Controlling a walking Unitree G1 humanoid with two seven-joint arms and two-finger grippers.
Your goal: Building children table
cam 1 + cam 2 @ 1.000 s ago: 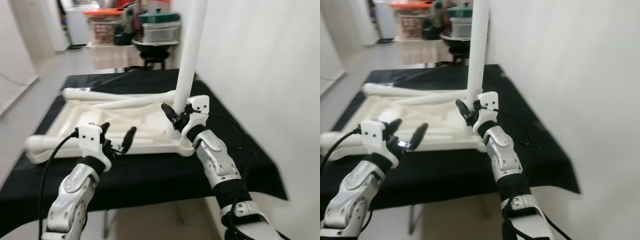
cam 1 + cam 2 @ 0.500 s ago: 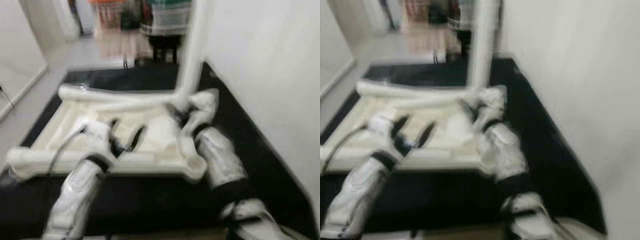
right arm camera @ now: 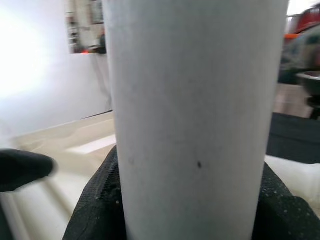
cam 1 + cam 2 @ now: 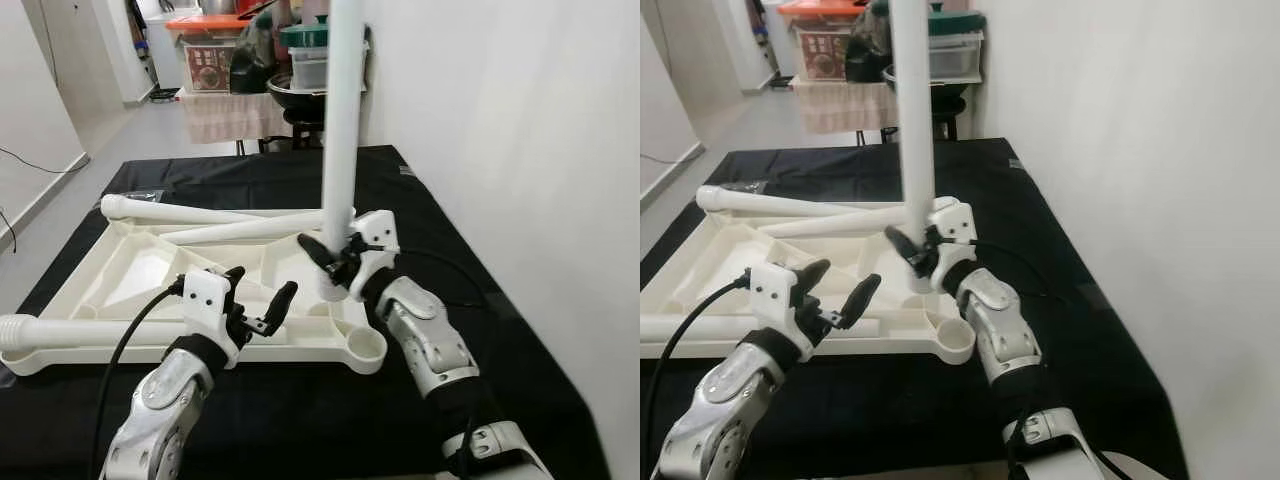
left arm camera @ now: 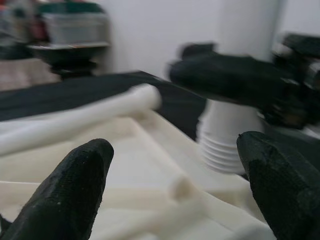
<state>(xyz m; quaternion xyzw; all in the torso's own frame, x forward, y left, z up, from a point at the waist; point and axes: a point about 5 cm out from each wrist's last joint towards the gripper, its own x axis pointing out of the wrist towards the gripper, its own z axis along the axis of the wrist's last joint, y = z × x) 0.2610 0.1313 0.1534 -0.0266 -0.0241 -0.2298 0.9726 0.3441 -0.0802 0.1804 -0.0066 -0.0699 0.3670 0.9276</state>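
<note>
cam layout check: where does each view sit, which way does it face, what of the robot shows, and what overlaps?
Left eye view: head, looking forward and down at the upturned white tabletop on the black cloth; both silver arms show.
Right eye view: same head, same scene; right gripper clamps the upright table leg.
Left wrist view: along the open left gripper toward that leg's threaded base.
Right wrist view: along its fingers, close against the leg.
Shared: all four views see the upright leg.

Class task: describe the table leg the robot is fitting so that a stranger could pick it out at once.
Start at the black-covered table, where the white tabletop lies upside down. At its corner nearest the wall, one white leg stands upright in the right gripper. The other legs lie flat.
</note>
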